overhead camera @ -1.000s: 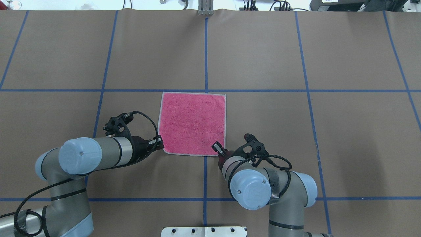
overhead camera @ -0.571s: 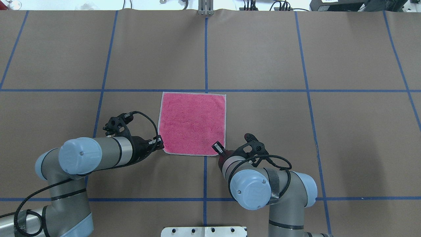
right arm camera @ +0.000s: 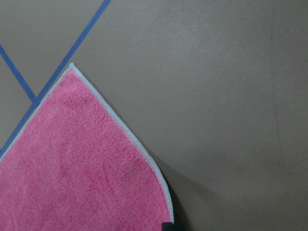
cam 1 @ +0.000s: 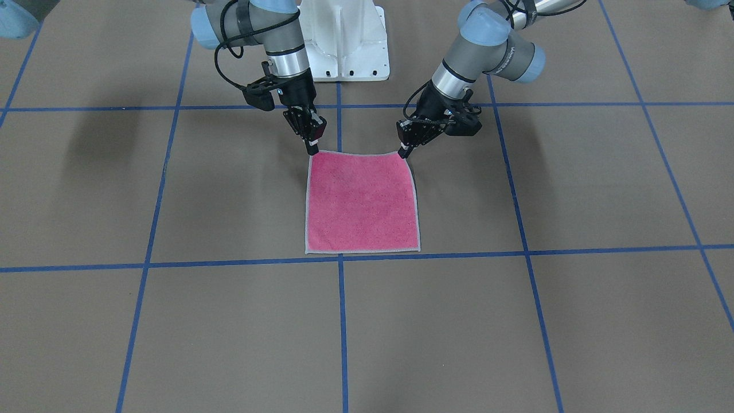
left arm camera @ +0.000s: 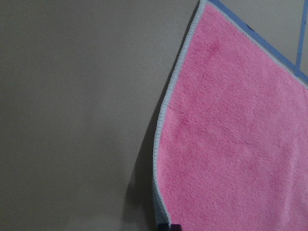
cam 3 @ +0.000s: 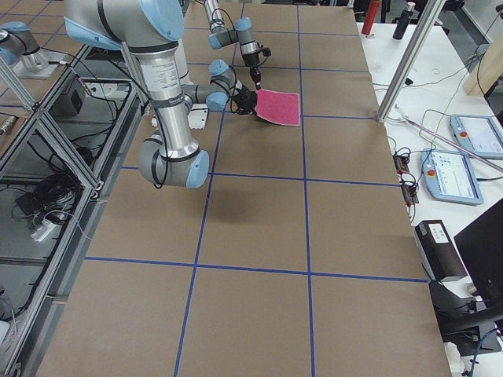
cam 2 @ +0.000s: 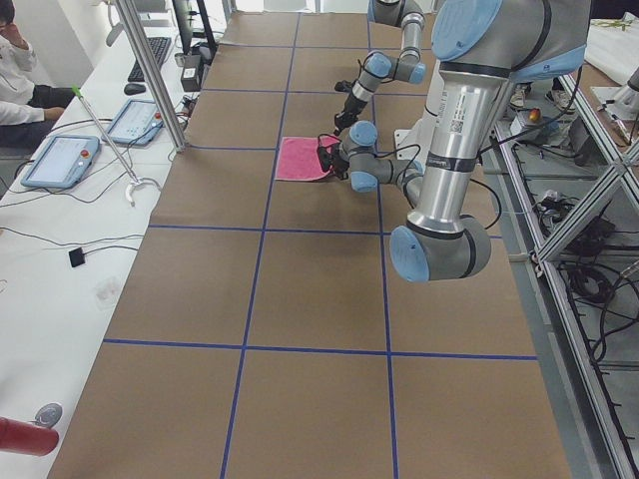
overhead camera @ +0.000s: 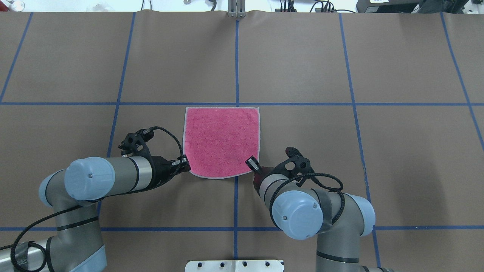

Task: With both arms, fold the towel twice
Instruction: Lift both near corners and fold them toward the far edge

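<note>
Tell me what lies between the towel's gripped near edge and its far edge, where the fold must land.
Nothing visible stands in the way. The left gripper and right gripper pinch the near corners of the towel. Its pink face carries no object up to the far edge, which lies flat on the table.

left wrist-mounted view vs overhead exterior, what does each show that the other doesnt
Only the wrist view: the towel up close, its pale stitched edge raised, a shadow under it on the table. Only the overhead: the left claw and right claw, each at a near corner of the towel, and its whole outline. Both: the pink face, the brown table, blue tape.
</note>
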Motion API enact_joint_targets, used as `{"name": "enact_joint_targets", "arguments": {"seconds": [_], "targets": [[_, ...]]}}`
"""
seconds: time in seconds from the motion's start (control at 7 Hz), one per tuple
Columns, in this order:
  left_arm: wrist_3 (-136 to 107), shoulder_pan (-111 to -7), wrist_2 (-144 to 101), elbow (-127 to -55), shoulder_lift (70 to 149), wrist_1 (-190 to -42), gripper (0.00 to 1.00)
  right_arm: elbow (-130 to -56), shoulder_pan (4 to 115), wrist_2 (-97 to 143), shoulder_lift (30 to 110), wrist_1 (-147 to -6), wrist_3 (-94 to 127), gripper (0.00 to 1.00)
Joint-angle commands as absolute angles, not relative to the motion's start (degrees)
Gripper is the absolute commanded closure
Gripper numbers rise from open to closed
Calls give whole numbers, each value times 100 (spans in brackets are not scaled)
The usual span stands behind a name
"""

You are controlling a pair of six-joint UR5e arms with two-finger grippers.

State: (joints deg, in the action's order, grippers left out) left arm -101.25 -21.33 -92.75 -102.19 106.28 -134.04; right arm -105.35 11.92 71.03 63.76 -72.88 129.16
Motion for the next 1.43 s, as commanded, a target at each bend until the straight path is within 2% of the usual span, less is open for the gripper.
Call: {"name": "enact_joint_targets", "arguments": {"seconds": [0.0, 0.43, 0.71, 1.14, 1.29], "targets": [[-10142, -2127, -9299, -10615, 10556, -13403, 100, -11221, 1091, 7067, 6722, -7321, 12920, 100], [-10230, -2083, -9624, -11126, 10494, -13395, 100, -12056, 861, 6917, 7083, -7513, 12911, 100], [-10231, -2109, -9589, -10943, 10564, -13316, 100, -11718, 1079, 6934, 7005, -7568, 12876, 100], [-10239, -2311, -9336, -10470, 11099, -12876, 100, -10876, 1615, 6943, 6462, -7515, 12736, 100], [-10231, -2407, -9317, -10207, 11266, -12867, 100, -10794, 1713, 6943, 6434, -7515, 12605, 100]]}}
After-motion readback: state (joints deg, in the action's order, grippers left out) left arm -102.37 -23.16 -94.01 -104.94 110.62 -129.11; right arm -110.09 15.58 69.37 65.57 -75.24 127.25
